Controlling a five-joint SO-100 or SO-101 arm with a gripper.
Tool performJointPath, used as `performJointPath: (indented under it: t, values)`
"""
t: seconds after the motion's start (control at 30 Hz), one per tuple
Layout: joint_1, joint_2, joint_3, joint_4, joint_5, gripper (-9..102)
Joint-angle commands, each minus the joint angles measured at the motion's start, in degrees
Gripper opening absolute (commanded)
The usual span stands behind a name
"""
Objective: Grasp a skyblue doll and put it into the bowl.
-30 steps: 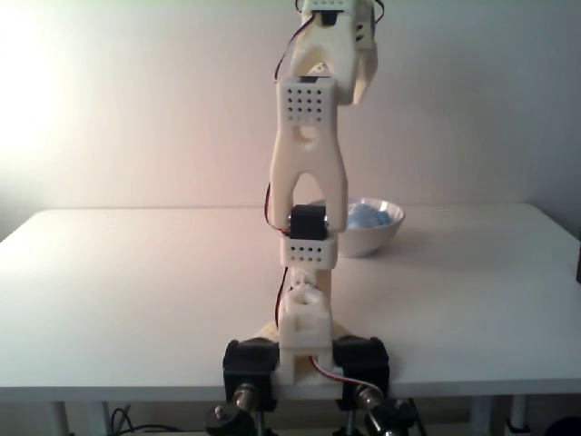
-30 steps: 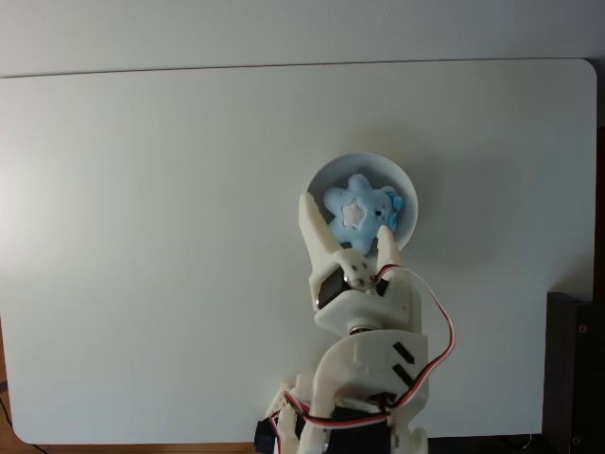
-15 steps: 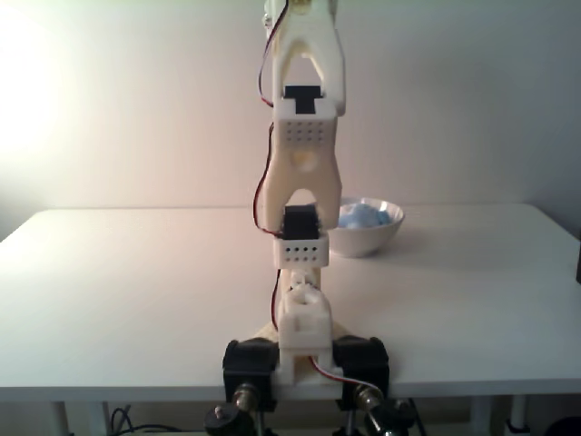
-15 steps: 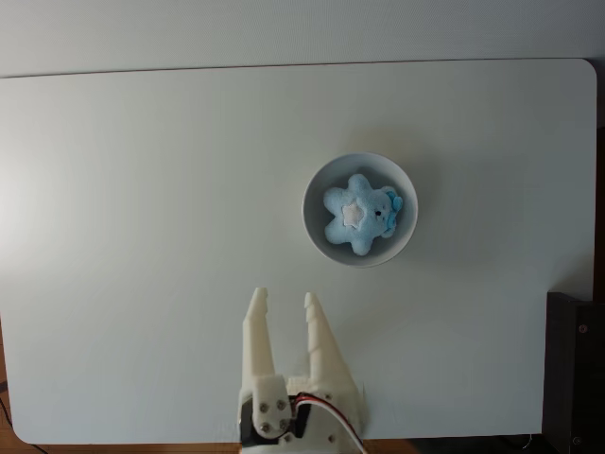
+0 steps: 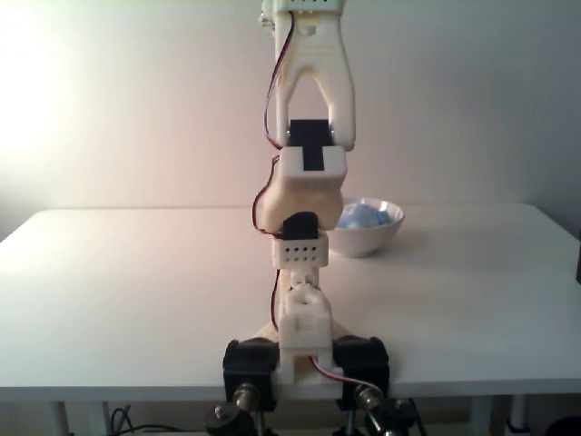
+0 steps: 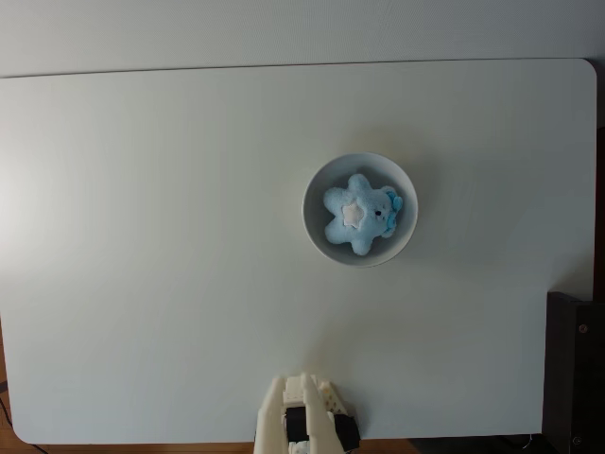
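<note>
**Desk:** Start at the fingers. What do you have?

**Operator:** In the fixed view from above, I see the gripper point(image 6: 301, 386) at the bottom edge of the picture, over the near edge of the table point(image 6: 142, 236). Only its pale upper end pokes in, with a dark block beneath it. I cannot tell whether the fingers are parted or closed; the tips bunch together from this angle and the gap, if there is one, does not read. Nothing sits between them that I can make out.

**Desk:** And the doll?

**Operator:** The skyblue doll point(image 6: 359, 214) lies inside the bowl point(image 6: 315, 189), star-shaped from above, with a white patch at its middle and a brighter blue tuft on its right side. It is well apart from the gripper. The bowl stands right of centre on the white table in that view.

**Desk:** The other fixed view?

**Operator:** From the front I see the arm point(image 5: 306, 182) rising from its clamped base point(image 5: 306, 359) at the table's near edge, folded upward, its top leaving the picture. Behind it and to the right stands the bowl point(image 5: 379, 234), with the doll's point(image 5: 363, 216) pale blue top showing over the rim. A red wire point(image 5: 272, 100) runs along the arm's left side. At the right edge of the view from above, a dark object point(image 6: 574, 374) stands beside the table.
</note>
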Motion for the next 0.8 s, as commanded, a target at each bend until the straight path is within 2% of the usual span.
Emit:
performJointPath:
  t: [0.0,0.43,0.77]
  values:
    - [0.0,7.7,8.0,-0.4,0.3,6]
    - [-0.3,34.6,39.6,-0.8,0.4,6]
    - [-0.5,50.4,59.9,-6.9,0.9,0]
